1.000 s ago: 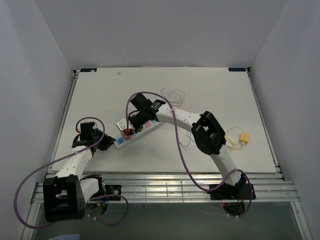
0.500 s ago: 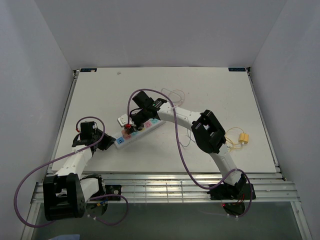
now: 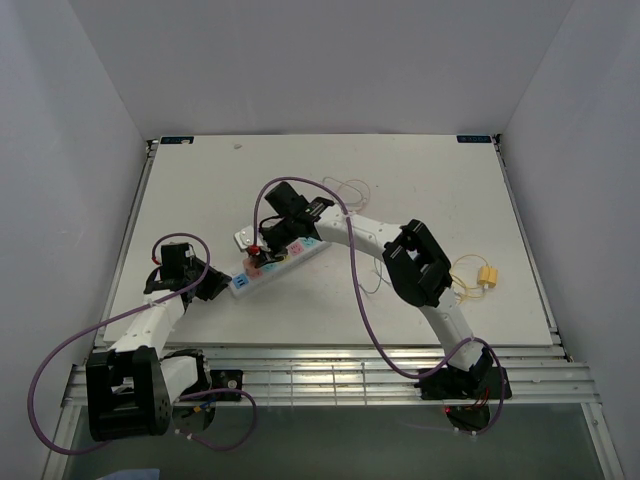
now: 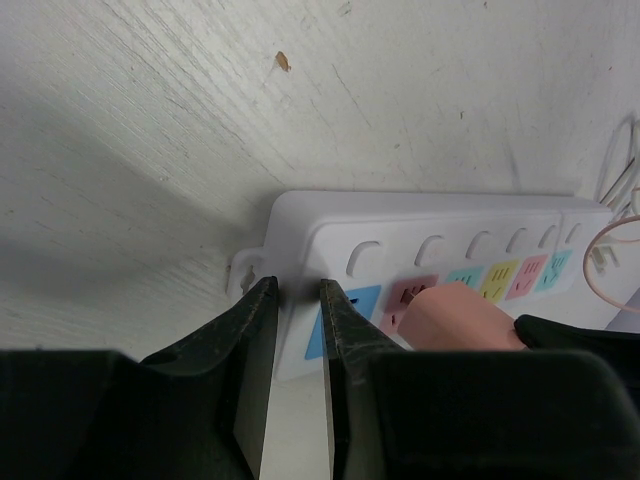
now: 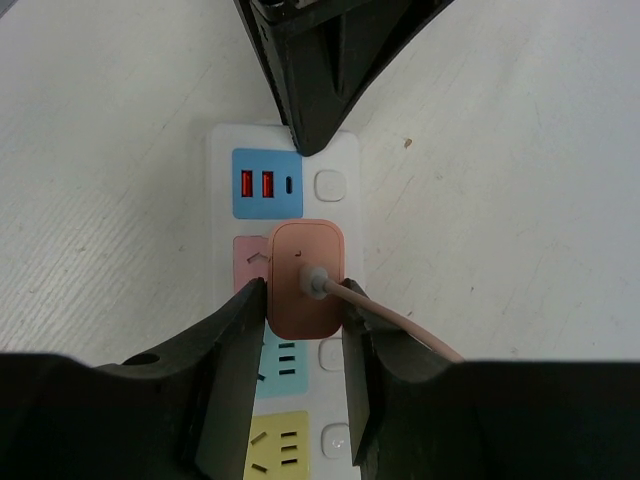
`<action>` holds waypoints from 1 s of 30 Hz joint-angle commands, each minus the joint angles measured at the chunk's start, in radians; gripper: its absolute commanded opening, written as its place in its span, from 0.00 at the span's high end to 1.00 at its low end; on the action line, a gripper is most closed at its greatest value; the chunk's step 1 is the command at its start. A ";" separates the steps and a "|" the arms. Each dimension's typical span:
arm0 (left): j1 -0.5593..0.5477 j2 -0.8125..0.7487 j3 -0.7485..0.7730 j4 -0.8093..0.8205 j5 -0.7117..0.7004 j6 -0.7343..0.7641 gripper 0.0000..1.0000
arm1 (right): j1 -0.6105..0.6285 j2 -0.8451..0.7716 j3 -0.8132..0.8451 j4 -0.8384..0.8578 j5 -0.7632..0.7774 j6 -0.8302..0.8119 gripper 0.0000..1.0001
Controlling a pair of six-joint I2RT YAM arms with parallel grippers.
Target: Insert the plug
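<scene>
1. White walls close in a white table (image 3: 430,200). The power strip (image 3: 285,258) lies slanted just left of centre. The right gripper (image 3: 268,245) hangs over the strip's middle, clamped on the plug (image 3: 258,260). The left gripper (image 3: 216,284) sits at the strip's lower-left end. The strip lies loose on the table, so an off-axis push could skid or twist it.

2. Scuffed white tabletop fills the upper frame. The left gripper's (image 4: 298,300) jaws are drawn to a thin slit at the strip's (image 4: 420,225) near end. Whether they nip its rim is hard to tell from this angle. If that brace slips, the sockets would shift under the plug (image 4: 455,310), which shows at lower right.

3. White tabletop surrounds the strip. The plug (image 5: 305,265) sits at centre, pinched by the right gripper (image 5: 303,300), over the pink socket (image 5: 248,255) just below the blue USB panel (image 5: 266,185). Its pins are hidden.
   - A tilted plug would jam against the slot edges.
   - The cord (image 5: 400,320), trailing to lower right, could drag it askew.
   - The plug is a smooth, salmon-pink rounded block with a grey collar where the cord leaves.
</scene>
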 commanded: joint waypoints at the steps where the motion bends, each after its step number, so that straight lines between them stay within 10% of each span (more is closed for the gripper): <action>1: -0.001 0.012 -0.016 -0.065 -0.020 0.025 0.67 | 0.035 0.059 -0.046 -0.037 0.140 0.013 0.92; 30: -0.001 0.015 -0.012 -0.061 -0.017 0.026 0.67 | 0.009 0.074 -0.144 -0.025 0.154 0.074 0.92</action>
